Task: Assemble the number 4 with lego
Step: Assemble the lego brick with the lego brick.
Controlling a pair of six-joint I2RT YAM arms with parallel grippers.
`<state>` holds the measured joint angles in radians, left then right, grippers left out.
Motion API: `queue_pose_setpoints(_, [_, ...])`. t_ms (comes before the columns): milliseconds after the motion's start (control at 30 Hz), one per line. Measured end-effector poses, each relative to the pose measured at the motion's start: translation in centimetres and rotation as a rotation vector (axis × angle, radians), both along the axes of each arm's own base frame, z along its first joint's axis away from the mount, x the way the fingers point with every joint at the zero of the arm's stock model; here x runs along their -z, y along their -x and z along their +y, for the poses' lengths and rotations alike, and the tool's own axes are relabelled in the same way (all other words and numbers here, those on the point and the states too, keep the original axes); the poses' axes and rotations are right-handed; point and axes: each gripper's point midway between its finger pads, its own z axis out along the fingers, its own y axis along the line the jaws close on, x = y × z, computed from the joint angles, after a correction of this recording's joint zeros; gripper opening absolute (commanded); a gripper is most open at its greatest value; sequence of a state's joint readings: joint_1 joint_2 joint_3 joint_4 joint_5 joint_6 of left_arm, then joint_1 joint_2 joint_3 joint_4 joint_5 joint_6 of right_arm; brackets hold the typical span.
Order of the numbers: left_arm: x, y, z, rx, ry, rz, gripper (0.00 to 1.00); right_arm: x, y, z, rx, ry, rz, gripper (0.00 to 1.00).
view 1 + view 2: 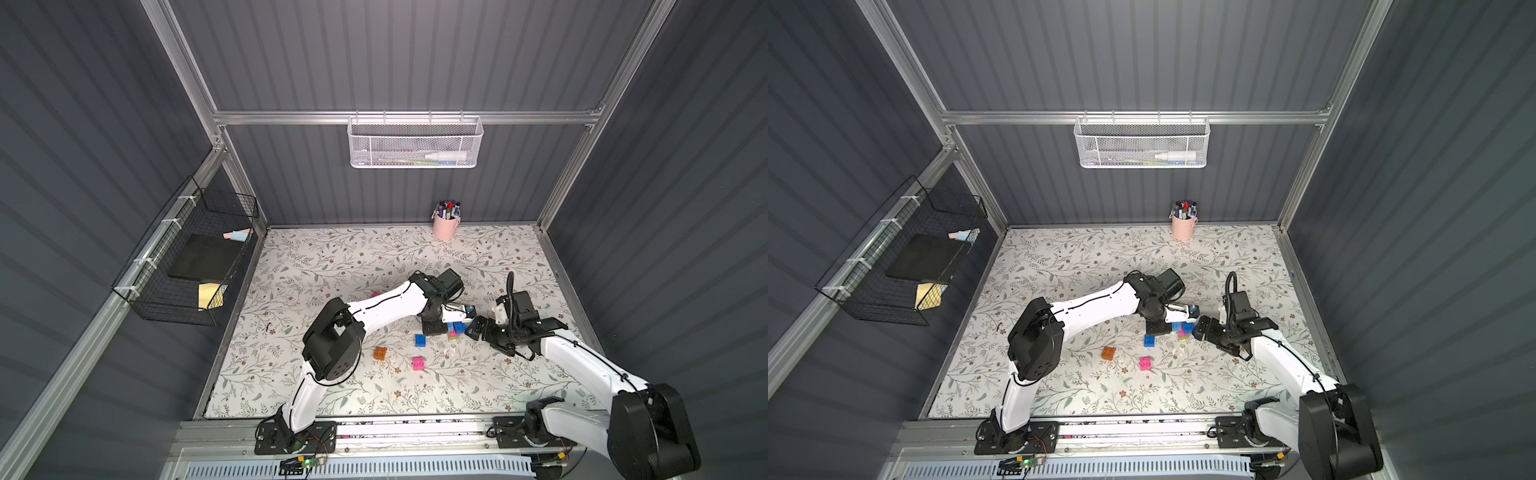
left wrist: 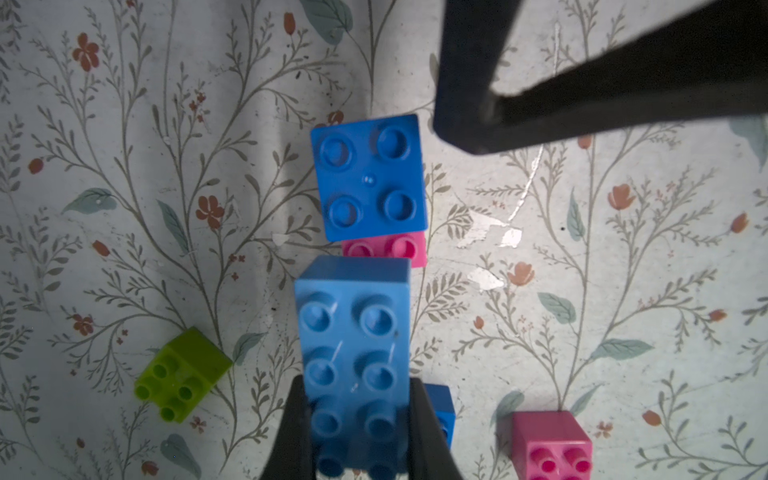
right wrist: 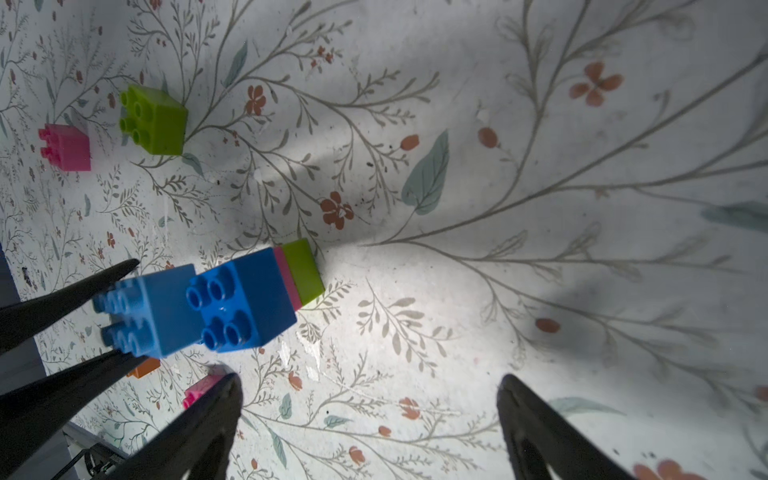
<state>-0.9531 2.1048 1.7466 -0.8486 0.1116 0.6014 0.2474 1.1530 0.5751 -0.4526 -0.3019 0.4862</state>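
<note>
Now, on the floral mat (image 1: 332, 257) inside grey ribbed walls (image 1: 395, 62), the left gripper (image 2: 357, 386) clamps the long blue brick (image 2: 353, 332) right of centre, studs up, lengthwise left-to-right, beside the stack (image 3: 249, 299); the right gripper (image 3: 370, 386) gapes, empty.

Blue brick (image 2: 353, 332); floral mat (image 2: 124, 137)

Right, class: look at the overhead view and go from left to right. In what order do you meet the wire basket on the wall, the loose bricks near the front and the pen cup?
wire basket → orange brick → pink brick → pen cup. The blue brick overlaps the pink one sideways, so it is left out.
</note>
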Motion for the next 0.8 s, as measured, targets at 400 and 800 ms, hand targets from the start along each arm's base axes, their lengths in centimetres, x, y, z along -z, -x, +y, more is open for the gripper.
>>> queue_pose_setpoints(400, [-0.2, 0.3, 0.0, -0.026, 0.002, 0.002, 0.00, 0.1, 0.5, -0.1, 0.000, 0.005, 0.017, 0.96])
queue_pose_setpoints(800, [-0.2, 0.9, 0.0, -0.020, -0.010, -0.010, 0.00, 0.0, 0.5, -0.2, 0.001, 0.005, 0.012, 0.97])
